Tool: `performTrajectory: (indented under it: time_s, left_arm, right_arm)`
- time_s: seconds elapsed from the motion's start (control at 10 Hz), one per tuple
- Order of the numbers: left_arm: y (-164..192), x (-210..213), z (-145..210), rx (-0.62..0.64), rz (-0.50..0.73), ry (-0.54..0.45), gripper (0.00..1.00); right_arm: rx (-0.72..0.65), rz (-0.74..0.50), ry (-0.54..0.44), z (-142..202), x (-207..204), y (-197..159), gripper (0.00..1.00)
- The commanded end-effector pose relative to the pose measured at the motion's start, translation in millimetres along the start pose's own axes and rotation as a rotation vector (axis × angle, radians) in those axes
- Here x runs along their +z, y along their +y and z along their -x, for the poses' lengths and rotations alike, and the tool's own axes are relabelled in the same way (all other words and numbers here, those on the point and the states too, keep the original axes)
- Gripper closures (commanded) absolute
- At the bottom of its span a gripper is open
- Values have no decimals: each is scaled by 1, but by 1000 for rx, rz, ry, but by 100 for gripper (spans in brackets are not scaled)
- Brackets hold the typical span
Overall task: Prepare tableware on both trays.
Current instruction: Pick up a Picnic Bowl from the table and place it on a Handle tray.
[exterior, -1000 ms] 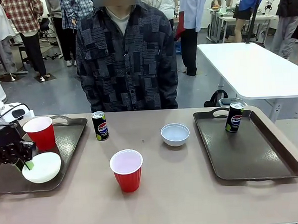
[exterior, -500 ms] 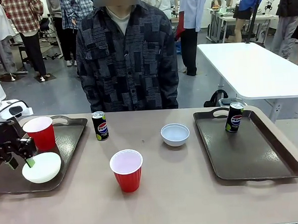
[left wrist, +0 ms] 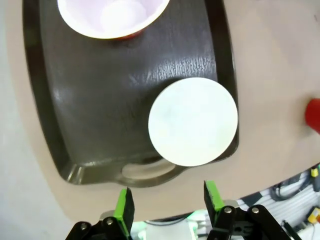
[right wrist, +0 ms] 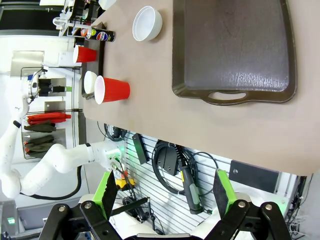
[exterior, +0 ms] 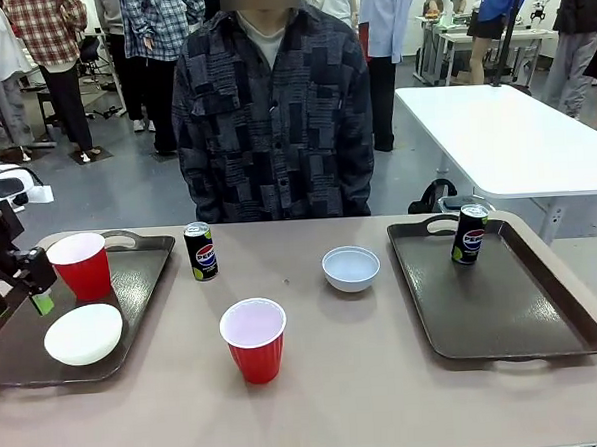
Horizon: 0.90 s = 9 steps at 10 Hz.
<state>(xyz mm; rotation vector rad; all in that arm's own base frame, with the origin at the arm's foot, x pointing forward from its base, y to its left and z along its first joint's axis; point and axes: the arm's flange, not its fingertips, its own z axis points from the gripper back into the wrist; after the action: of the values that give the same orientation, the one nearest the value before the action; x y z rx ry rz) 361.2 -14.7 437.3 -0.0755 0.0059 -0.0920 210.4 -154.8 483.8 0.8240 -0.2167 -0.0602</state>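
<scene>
Front faces the person (exterior: 273,115); wrist cameras look down on trays (left wrist: 90,110)

This is looking like a robotics lab: people (exterior: 44,57) are standing about a grey floor (exterior: 97,194) beside a white surface (exterior: 504,138), and cables (right wrist: 172,165) are hanging against a slatted panel (right wrist: 145,187).

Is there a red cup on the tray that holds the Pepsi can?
No: that tray carries just the Pepsi can; one red cup stands on the other tray, a second cup on the table between them.
</scene>
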Motion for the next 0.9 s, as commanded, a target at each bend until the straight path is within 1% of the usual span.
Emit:
performTrajectory:
  time_s: [0.0, 0.1, 0.6, 0.7, 0.8]
  left_arm:
    - [3, -3, -4, 25, -33, 38, 26]
    - [0, 0, 0, 0, 0, 0, 26]
    - [1, 0, -1, 4, -4, 11, 26]
    - [13, 12, -12, -58, 135, 36, 26]
    - [33, 22, -15, -70, 270, 45, 26]
  right_arm:
    - [6, -11, 1, 0, -1, -1, 0]
    - [6, -11, 1, 0, -1, -1, 0]
    - [0, 0, 0, 0, 0, 0, 0]
    - [-25, 60, -39, -2, 5, 10, 0]
    - [-46, 157, -20, -7, 1, 25, 0]
